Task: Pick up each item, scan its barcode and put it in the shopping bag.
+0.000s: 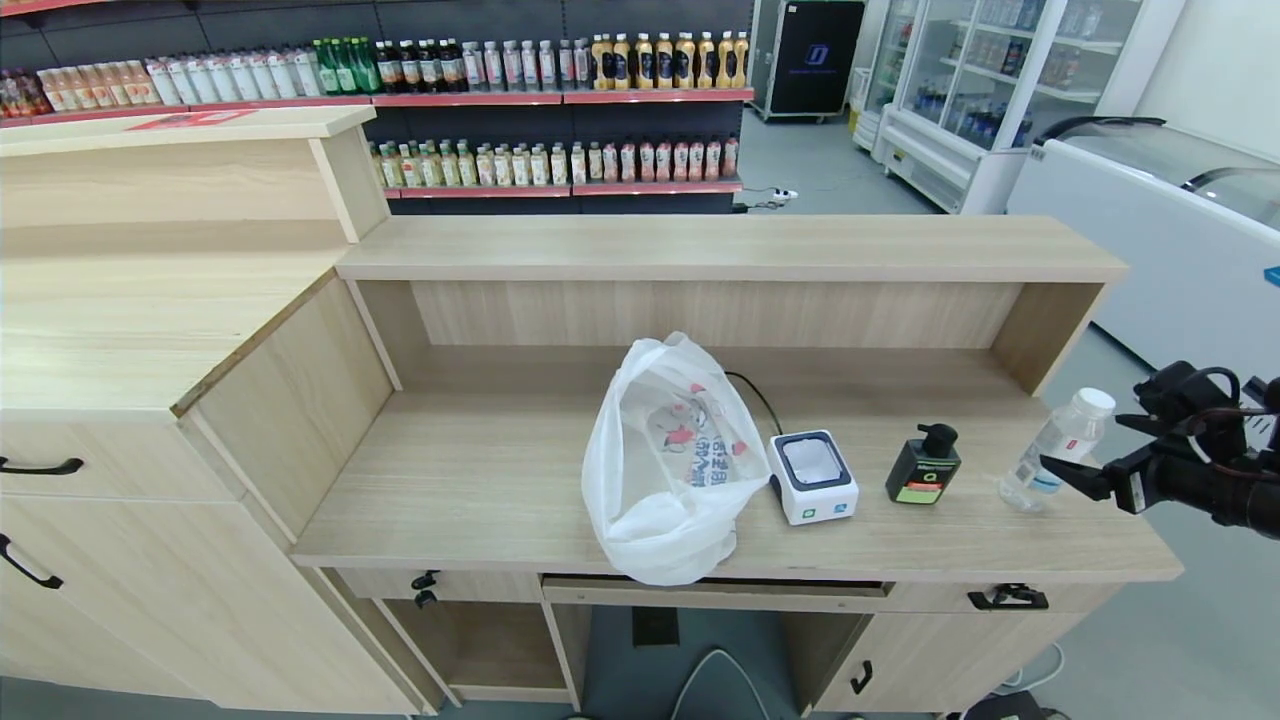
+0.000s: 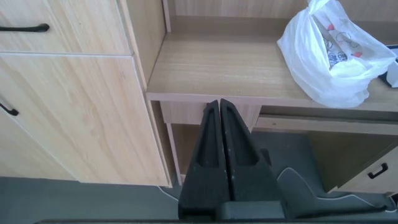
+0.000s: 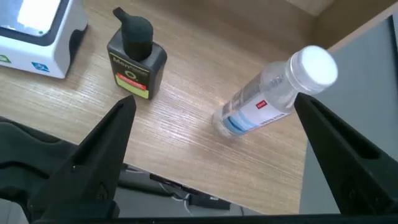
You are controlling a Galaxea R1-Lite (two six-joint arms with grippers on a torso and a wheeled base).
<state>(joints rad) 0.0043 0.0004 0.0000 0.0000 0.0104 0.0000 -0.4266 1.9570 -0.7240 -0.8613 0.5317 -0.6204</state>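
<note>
1. Your left gripper (image 2: 219,106) hangs low in front of the counter (image 1: 480,500), off to the left, with its fingers pressed together and nothing in them. It is well apart from every item, so I expect no trouble from it.
2. The shopping bag (image 1: 670,460) slumps at the counter's front edge, its bottom bulging slightly over the lip. Its mouth is soft and only partly open. A dropped item could catch the rim, fold it shut or drag the bag forward off the edge.
3. The scanner (image 1: 812,475) sits just beside the bag, window facing up. If the label does not face that window, the scan probably fails.
4. The dark pump bottle (image 1: 924,468) stands between the scanner and the clear bottle. A low carry toward the scanner could clip its pump head and topple it.
5. The clear bottle (image 1: 1055,450), white cap on, stands near the counter's right end, close to the edge.
6. Your right gripper (image 3: 216,106) is spread wide with the clear bottle framed between its fingers, not clamped on it. I cannot tell whether a fingertip touches it. The bottle looks light and round, so one finger arriving first could push it over or off the end.
</note>
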